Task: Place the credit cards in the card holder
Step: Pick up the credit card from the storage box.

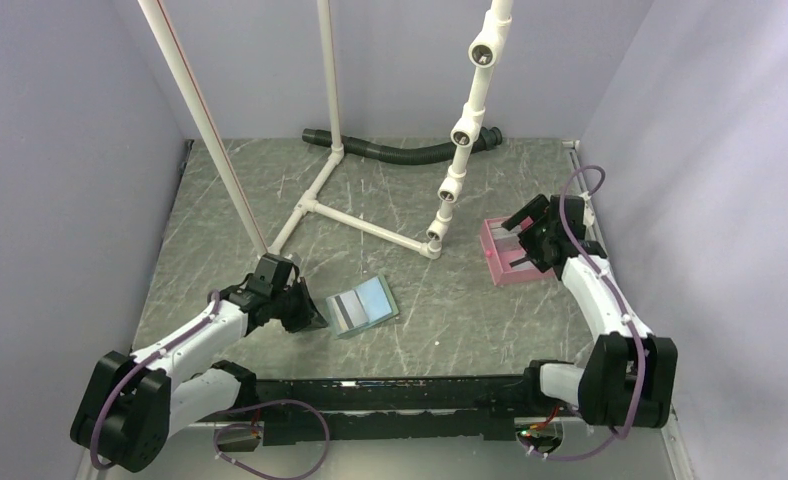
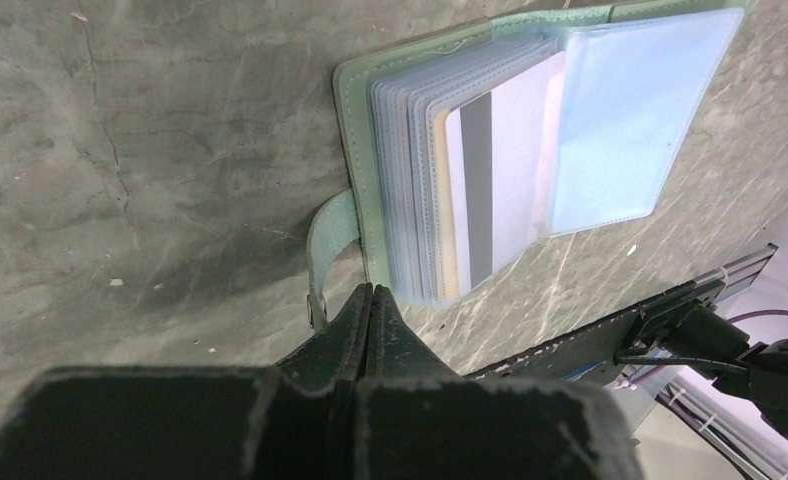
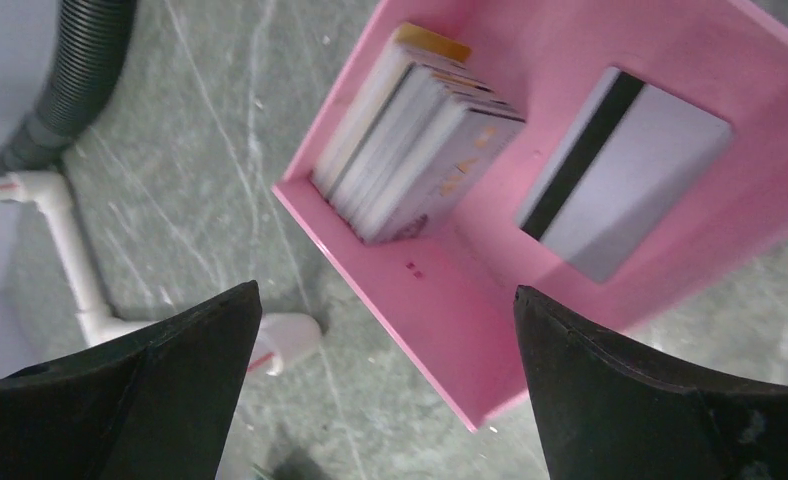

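The right hand [image 3: 385,291] hangs wide open over the pink tray [image 3: 470,262] of credit cards [image 3: 415,130] by the bench's [image 1: 470,325] right edge. The left hand [image 2: 370,300], shut and empty, sits beside the open card holder [image 2: 510,150], with a white pipe frame [image 1: 370,222] behind.

The pink rectangular plastic tray [image 3: 440,290] runs off the top and right edges of my right wrist view; the leaning stack of thin grey cards [image 3: 410,140] inside is blurred, print unreadable; the sage-green folding card wallet [image 2: 355,130] is cut by my left wrist view's top edge; my closed left gripper [image 2: 370,300] covers its strap's end.
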You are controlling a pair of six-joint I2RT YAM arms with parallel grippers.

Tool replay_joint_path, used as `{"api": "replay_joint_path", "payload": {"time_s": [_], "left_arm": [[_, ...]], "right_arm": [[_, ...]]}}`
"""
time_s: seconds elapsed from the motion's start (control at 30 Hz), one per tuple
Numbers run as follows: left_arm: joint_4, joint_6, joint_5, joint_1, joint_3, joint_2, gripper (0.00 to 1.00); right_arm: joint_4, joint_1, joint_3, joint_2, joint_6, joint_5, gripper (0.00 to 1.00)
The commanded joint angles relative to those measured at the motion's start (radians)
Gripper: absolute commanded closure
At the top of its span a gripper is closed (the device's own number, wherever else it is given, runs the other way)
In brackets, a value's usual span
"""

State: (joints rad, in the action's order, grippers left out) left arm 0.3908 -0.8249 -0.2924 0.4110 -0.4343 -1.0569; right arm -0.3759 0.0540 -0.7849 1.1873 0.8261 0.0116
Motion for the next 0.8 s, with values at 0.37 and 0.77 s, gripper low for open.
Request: {"api": "replay_joint_path", "payload": {"time_s": [0.37,0.77], "left_arm": [[-0.005,0.026,-0.042,0.002,-0.063,0.004,1.00],[0.029,0.030,-0.033,0.002,-0.077,0.027,1.00]], "right_arm": [[0.425,0.036,0.062,0.234,0.298,0.013,0.18],[0.533,0.038,0.081,0.341,0.356,0.036,0.33]]}}
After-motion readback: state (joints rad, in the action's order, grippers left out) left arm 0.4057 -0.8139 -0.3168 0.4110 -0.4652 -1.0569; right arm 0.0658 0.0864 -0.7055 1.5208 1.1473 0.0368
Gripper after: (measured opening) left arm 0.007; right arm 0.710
